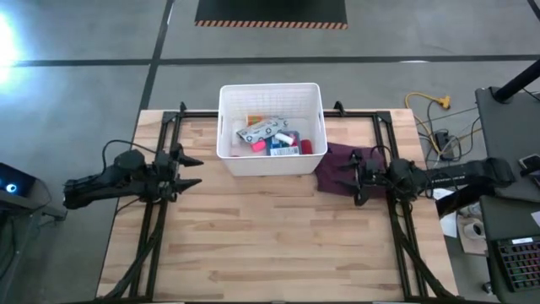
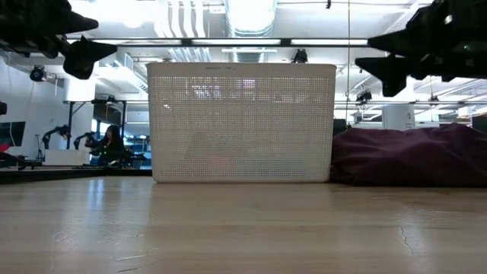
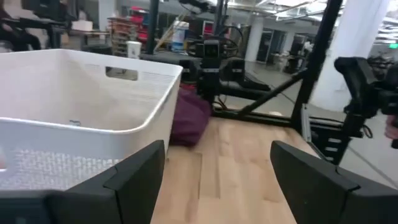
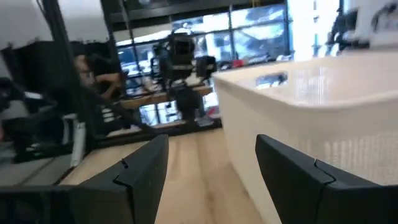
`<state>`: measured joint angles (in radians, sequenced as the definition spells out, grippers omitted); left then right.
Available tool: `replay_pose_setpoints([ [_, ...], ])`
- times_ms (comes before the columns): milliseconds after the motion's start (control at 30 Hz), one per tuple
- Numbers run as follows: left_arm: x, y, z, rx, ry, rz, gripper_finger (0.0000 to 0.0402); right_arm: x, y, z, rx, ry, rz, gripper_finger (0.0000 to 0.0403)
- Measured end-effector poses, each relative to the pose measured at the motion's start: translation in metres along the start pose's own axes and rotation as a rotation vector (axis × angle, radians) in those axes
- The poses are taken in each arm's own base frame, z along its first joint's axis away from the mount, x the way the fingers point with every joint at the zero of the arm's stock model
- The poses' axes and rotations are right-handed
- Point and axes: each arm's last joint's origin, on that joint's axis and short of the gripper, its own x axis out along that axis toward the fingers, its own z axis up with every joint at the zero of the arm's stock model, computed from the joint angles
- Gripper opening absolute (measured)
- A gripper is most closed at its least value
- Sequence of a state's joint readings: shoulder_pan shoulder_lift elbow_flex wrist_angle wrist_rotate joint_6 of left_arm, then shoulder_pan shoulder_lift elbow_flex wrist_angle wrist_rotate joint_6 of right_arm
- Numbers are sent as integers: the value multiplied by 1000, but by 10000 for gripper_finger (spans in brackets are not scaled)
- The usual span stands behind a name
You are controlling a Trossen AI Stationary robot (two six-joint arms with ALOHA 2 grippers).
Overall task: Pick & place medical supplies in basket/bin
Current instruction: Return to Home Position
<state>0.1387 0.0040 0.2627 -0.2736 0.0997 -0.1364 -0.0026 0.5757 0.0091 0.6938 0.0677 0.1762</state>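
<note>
All visible small assorted medical supplies (image 1: 274,137) lie inside the large white ribbed plastic bin (image 1: 228,127), so packing looks finished; only parking the arms seems left. Left gripper (image 1: 196,171) and right gripper (image 1: 358,181) flank the bin, fingers apart and empty, the right above a crumpled maroon cloth (image 1: 336,160).

A robotics lab: exposed ceiling ducts (image 2: 251,15), concrete floor (image 1: 84,84), other robot rigs (image 3: 214,59) behind.
</note>
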Motion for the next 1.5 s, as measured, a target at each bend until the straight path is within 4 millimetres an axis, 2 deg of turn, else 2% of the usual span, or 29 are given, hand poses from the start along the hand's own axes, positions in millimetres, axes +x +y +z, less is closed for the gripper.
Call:
replay_pose_setpoints([
  [167, 0, 0, 2, -9, -27, 0, 276, -6, 0, 9, 19, -22, 239, 233],
  [400, 0, 0, 6, -85, -71, 18, 276, -24, -6, 17, 49, -67, 171, 233],
  [567, 3, 1, 0, -125, -52, 20, 276, -31, -10, 14, 72, -66, 29, 233],
  [667, 4, 2, -4, -128, -42, 21, 276, -34, -9, 17, 16, -105, 22, 233],
  [800, 6, 3, -9, -130, -18, 26, 276, -37, -10, 13, 37, -74, 16, 233],
  [1100, 13, 5, -23, -82, -29, 24, 276, -37, -10, 10, 55, -33, 12, 233],
  [1333, 24, 10, -52, -104, -62, 19, 276, -37, -11, 8, 60, -16, 8, 233],
  [1500, 23, 11, -48, -169, -55, 43, 276, -36, -11, 7, 60, -1, 4, 233],
])
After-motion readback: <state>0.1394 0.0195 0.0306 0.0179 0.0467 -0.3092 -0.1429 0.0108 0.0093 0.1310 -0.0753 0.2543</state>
